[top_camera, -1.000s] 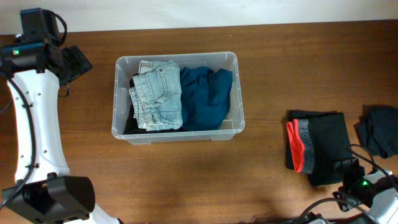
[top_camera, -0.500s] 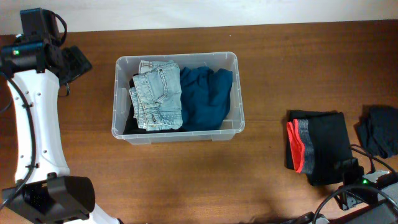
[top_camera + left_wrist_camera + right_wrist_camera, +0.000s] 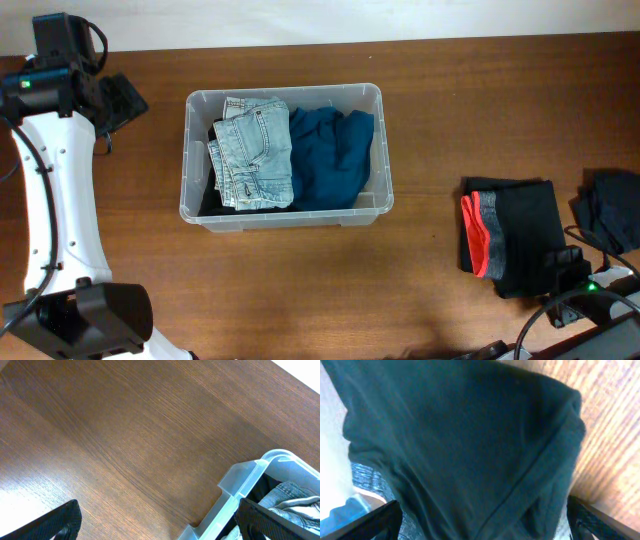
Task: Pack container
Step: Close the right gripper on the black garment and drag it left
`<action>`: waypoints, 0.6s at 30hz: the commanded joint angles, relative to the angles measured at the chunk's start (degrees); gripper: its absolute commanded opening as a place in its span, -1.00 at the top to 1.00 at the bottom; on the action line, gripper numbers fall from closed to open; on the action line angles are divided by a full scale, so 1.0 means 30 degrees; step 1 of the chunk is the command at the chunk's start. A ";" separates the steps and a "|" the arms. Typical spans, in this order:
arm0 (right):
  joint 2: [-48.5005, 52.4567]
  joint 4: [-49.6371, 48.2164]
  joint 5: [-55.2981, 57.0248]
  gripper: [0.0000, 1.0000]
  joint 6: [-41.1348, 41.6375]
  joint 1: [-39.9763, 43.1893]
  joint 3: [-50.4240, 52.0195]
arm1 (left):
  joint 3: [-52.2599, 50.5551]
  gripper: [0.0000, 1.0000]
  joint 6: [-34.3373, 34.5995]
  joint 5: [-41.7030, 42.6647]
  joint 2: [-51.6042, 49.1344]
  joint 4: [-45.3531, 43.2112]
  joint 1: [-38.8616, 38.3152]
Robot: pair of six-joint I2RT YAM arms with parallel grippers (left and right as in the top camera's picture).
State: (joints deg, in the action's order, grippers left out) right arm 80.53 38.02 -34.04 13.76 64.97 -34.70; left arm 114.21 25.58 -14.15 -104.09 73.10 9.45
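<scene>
The container (image 3: 283, 222), a clear plastic bin, stands left of centre on the wooden table. Inside it lie folded light-blue jeans (image 3: 255, 155) and a dark blue garment (image 3: 330, 155). My left gripper (image 3: 128, 100) hovers open to the left of the bin. In the left wrist view the left gripper (image 3: 162, 527) has bare wood between its fingers, and a bin corner (image 3: 250, 472) lies by its right finger. My right gripper (image 3: 562, 265) is open over the near corner of a folded black garment (image 3: 520, 235). That dark cloth (image 3: 460, 435) fills the right wrist view above the right gripper (image 3: 485, 525).
The folded black garment shows a red and grey edge (image 3: 478, 235) on its left side. Another dark crumpled garment (image 3: 612, 210) lies at the right edge of the table. A pale wall runs along the table's far edge.
The right arm has sunk toward the table, with its gripper still at the black garment's corner. The left arm and the bin have not moved.
</scene>
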 commanded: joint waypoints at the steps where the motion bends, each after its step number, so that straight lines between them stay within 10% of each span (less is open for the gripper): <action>1: 0.0889 -0.0342 0.0007 -0.97 0.0000 0.0102 0.0146 | 0.0117 -0.99 0.0182 -0.0073 0.0379 0.0022 0.0066; 18: 0.4379 -0.3133 -0.0007 -0.97 0.1137 -0.2878 0.0561 | 0.0117 -0.99 0.0182 -0.0073 0.0379 0.0022 0.0066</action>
State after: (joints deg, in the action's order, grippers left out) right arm 88.38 29.02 -41.80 15.22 60.60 -37.04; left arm 114.21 25.58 -14.15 -104.09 73.10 9.45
